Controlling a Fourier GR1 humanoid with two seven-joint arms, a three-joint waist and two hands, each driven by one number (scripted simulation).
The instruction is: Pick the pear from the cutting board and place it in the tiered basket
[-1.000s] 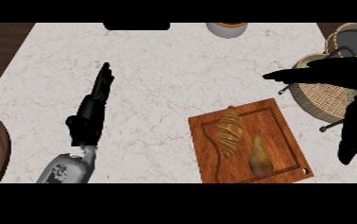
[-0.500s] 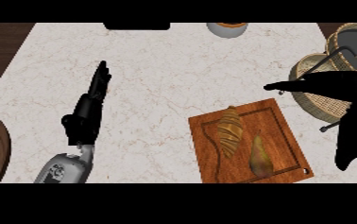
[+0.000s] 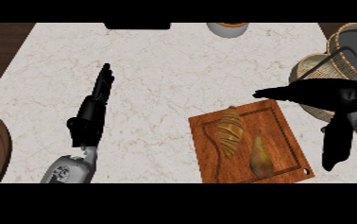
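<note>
**The pear sits on the board, and no robot hand holds it**

You can see the pear (image 3: 260, 156) lying on the wooden cutting board (image 3: 289, 133), near its lower right side. A croissant (image 3: 231, 130) lies just beside it on the same board. Your right robot hand (image 3: 327, 94) hangs over the board's top right corner, spread wide, with nothing in it. It partly hides the tiered basket (image 3: 314, 67), which stands at the right edge of the pale surface (image 3: 167, 67). Your left robot hand (image 3: 92, 109) rests flat and straight on the left side, well apart from the board. A cup (image 3: 227, 29) peeks in at the top.
</note>
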